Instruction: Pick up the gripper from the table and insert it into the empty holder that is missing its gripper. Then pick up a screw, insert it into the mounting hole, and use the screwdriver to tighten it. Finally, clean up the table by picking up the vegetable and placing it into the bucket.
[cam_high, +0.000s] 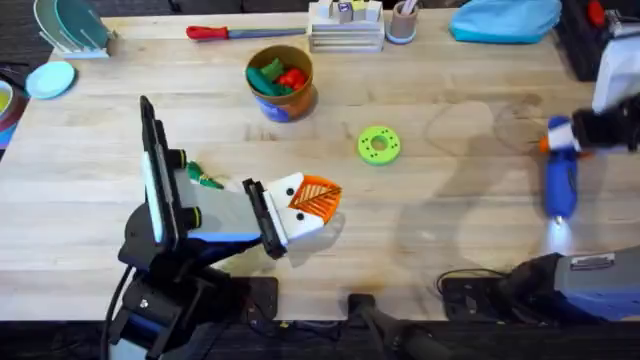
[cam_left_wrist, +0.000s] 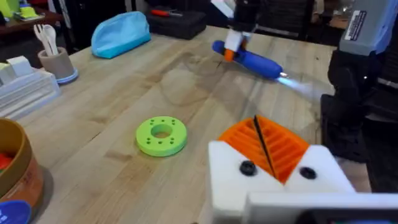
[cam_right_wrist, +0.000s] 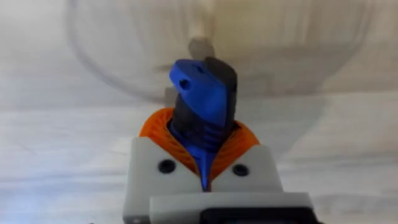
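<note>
My left gripper (cam_high: 318, 197) (cam_left_wrist: 264, 146) hovers low over the front middle of the table, its orange pads shut together with nothing seen between them. The small green vegetable (cam_high: 205, 180) lies beside the left arm. Further back stands the bucket (cam_high: 300, 100) (cam_left_wrist: 15, 168), with green and red toys inside. The red-handled screwdriver (cam_high: 215, 32) lies at the far edge. At the right, my right gripper (cam_high: 560, 140) (cam_right_wrist: 202, 134) is shut on a blue tool (cam_high: 558, 185) (cam_left_wrist: 252, 61) (cam_right_wrist: 202, 99) with a lit tip. The orange block gripper, holder and screw are out of view.
A green disc (cam_high: 378, 145) (cam_left_wrist: 160, 135) with small holes lies mid-table. At the back edge stand a white rack (cam_high: 345, 30), a cup (cam_high: 402, 25) and a blue pouch (cam_high: 505, 20). A dish rack (cam_high: 70, 28) and a blue lid (cam_high: 50, 78) sit far left.
</note>
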